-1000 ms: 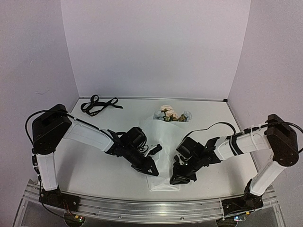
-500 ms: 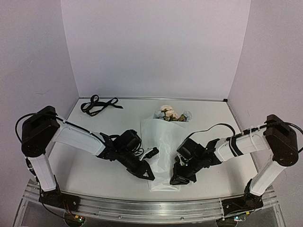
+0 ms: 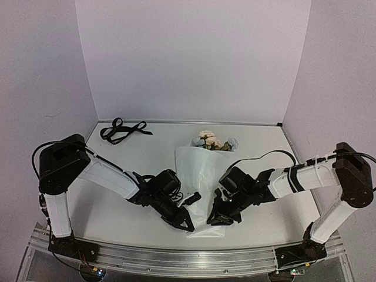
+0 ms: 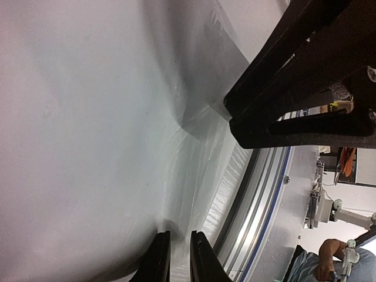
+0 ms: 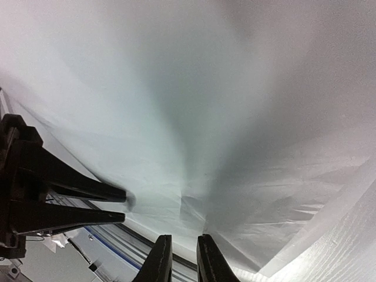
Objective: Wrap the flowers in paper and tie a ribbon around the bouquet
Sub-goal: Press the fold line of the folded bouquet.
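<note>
White paper (image 3: 197, 169), near edge at both jaws' tips

The white table (image 3: 267, 150) carries the paper (image 3: 197, 169), the ribbon (image 3: 124, 130) and, seemingly, the flowers (image 3: 210, 141).

**Both arms low, jaws almost closed**

The left arm (image 3: 106, 171) and right arm (image 3: 302, 176) stretch inward from their bases, forearms sloping down and wrists tipped forward. The left gripper (image 3: 187, 223) and right gripper (image 3: 212, 220) sit near each other, tips angled downward. Each pair of jaws stands a narrow slit apart, apparently pinching nothing.
</note>
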Controlling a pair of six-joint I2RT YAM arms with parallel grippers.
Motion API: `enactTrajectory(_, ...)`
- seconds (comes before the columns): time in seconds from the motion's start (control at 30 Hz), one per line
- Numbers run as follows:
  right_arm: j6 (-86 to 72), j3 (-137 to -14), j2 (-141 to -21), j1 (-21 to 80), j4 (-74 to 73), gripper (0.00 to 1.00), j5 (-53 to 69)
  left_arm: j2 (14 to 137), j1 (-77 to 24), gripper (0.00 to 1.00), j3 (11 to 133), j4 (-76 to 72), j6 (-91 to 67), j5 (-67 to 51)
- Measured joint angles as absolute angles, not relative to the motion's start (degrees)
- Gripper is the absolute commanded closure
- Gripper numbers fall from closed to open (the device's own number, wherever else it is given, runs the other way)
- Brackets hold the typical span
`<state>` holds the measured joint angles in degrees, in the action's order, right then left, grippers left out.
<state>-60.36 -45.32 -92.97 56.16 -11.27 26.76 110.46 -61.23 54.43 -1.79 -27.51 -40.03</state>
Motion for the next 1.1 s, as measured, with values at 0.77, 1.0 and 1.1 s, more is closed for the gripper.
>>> enactTrajectory(0.77, -64.2, -42.0, -95.7, 56.0, -5.7, 0.92, 27.9, 110.4, -63.9, 0.86, 54.3, -2.1, -29.2, -39.5)
enactTrajectory(1.0, -64.6, -41.2, -95.8, 56.0, -3.7, 0.92, 27.8, 108.9, -64.2, 0.88, 49.9, -5.8, -30.7, -38.7)
enactTrajectory(1.1, -64.6, -40.8, -95.8, 56.0, -2.8, 0.93, 27.8, 107.2, -64.2, 0.88, 46.9, -6.6, -31.7, -38.7)
